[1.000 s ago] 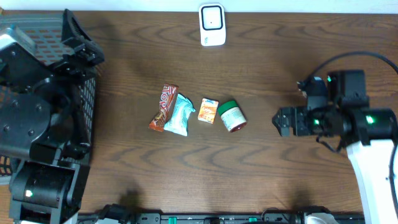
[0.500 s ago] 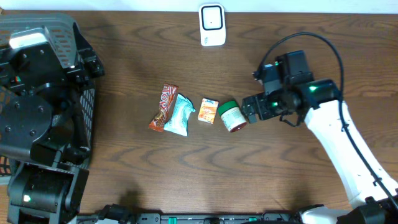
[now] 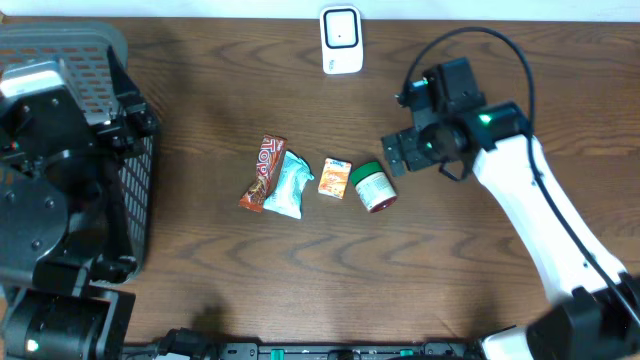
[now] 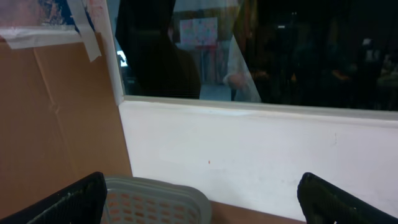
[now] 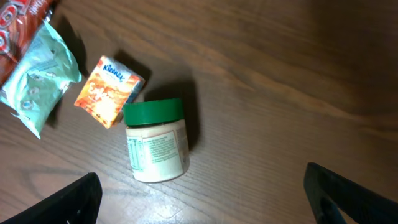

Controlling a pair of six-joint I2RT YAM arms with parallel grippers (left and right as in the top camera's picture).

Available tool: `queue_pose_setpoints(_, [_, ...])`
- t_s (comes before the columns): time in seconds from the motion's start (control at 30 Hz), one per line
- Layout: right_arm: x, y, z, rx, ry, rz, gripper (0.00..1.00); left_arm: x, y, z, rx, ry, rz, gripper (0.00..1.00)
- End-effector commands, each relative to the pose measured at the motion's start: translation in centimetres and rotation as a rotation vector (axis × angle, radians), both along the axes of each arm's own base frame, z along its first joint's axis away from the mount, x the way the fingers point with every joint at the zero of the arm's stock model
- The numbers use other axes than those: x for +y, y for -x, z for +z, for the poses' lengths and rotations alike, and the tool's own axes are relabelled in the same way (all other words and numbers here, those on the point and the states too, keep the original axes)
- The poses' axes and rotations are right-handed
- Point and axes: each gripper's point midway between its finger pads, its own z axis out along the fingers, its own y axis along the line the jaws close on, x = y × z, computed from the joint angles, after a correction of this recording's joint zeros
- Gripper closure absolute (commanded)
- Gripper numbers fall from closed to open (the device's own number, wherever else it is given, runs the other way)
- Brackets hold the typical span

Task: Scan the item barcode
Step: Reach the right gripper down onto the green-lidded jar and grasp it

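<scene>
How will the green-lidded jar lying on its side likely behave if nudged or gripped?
The jar lies on its round side, so a nudge would probably roll it, perhaps against the orange packet beside its lid. It looks rigid, likely holding shape when gripped; its smooth label may slip.

Mid-tabletop, four items lie in a row: a red candy bar [image 3: 264, 172], a teal packet [image 3: 288, 185] touching it, an orange tissue pack [image 3: 335, 178], and a green-lidded white jar [image 3: 374, 187] on its side. A white scanner [image 3: 341, 40] sits at the tabletop's far edge.
</scene>
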Motion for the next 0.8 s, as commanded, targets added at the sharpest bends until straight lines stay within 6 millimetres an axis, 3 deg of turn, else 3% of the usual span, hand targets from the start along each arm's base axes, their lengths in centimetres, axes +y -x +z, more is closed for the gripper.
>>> queue_pose_setpoints(0.0, [2.1, -0.8, -1.9, 0.061, 0.025, 0.080, 0.01, 0.4, 0.5, 0.3, -0.006, -0.013, 0.018, 0.02])
queue_pose_setpoints(0.33, [5.6, -0.2, -6.8, 0.174, 0.089, 0.223, 0.01, 0.4, 0.6, 0.2, -0.005, -0.014, 0.018, 0.02])
queue_pose_setpoints(0.77, [6.2, 0.6, -12.5, 0.303, 0.138, 0.239, 0.03, 0.4, 0.6, 0.2, -0.003, -0.019, 0.019, 0.02])
